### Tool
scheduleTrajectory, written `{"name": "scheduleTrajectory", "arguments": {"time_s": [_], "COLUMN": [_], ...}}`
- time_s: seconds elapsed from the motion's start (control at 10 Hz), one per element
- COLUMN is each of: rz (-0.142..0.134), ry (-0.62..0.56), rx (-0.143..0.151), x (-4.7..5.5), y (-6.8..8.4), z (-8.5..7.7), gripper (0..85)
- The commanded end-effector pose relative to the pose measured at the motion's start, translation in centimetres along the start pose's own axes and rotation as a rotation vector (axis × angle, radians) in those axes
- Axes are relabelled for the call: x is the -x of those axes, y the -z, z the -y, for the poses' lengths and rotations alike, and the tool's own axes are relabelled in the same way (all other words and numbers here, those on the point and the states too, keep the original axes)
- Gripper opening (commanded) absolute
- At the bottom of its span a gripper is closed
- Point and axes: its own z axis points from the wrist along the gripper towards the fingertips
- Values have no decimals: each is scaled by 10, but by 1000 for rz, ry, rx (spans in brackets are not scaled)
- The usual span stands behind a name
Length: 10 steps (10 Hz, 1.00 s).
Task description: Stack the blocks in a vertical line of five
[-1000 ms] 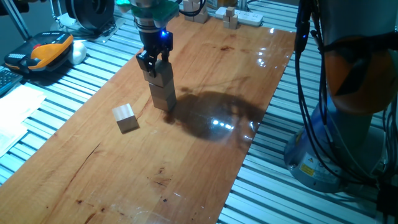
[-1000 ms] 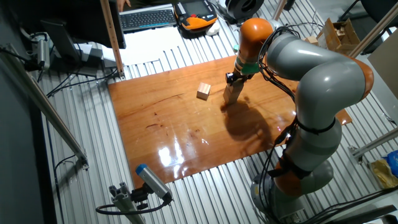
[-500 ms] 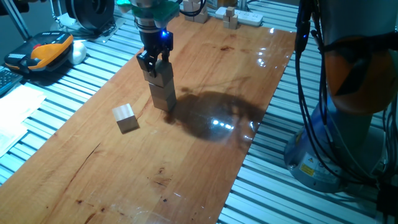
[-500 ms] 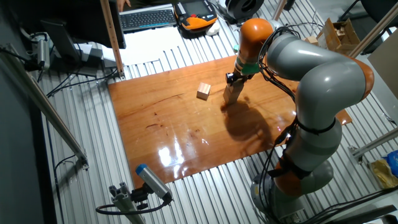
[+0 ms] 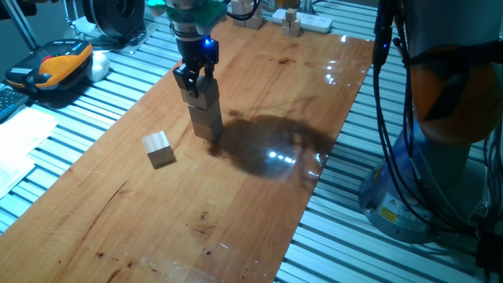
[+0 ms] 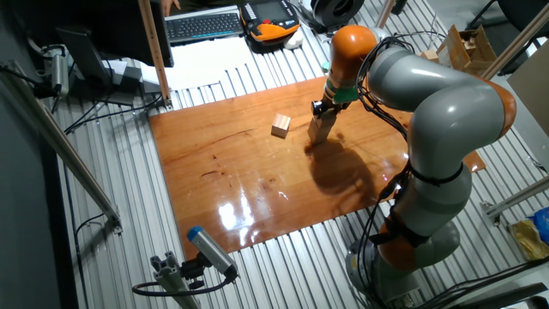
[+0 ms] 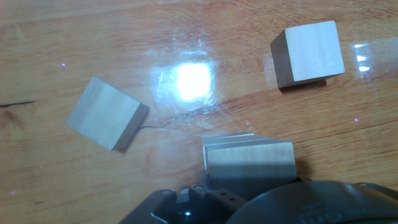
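On the wooden tabletop [image 5: 259,189], nothing has changed from half a second or a full second ago: the arm [image 6: 429,112], the stack and the loose block sit exactly where they did.

The arm reaches over the board from its base beside the table and points the gripper [image 5: 194,75] straight down onto the stack of blocks [image 5: 205,114], which stands near the middle of the board. The fingers [image 5: 181,77] sit on either side of the top block [image 5: 200,94], close against its faces, and appear clamped on it, though the contact itself is too small to confirm in either fixed view. A blue light glows on the gripper body.

The hand view looks down past the top of the stack [image 7: 249,158], with two lower edges peeking out slightly offset beneath it. How many blocks the stack contains cannot be counted for certain from any view.

The loose block [image 5: 158,148] lies well apart from the stack. The hand view shows another cube [image 7: 308,53] and a tilted one [image 7: 106,113] on the board.
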Motion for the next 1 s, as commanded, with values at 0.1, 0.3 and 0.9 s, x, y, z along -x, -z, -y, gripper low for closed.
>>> {"name": "scheduleTrajectory", "arguments": {"time_s": [0.1, 0.3, 0.9], "rz": [3, 8, 8], "ry": [-2, -2, -5], "rx": [-2, -2, -3], "x": [0, 0, 0], "y": [0, 0, 0], "z": [0, 0, 0], "gripper": [340, 340, 340]}}
